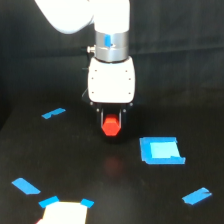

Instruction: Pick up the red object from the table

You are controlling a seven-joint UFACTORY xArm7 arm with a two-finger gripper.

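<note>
The red object is a small red-orange block with a hexagonal end facing the camera. It sits between the dark fingers of my gripper, which hangs from the white arm body at the middle of the exterior view. The fingers close against its two sides. A faint red reflection shows on the black table a little below the block, so the block appears to be held slightly above the surface.
A blue square patch lies to the exterior view's right of the gripper. Blue tape strips lie at the left, lower left and lower right. A white patch edged with blue tape sits at the bottom.
</note>
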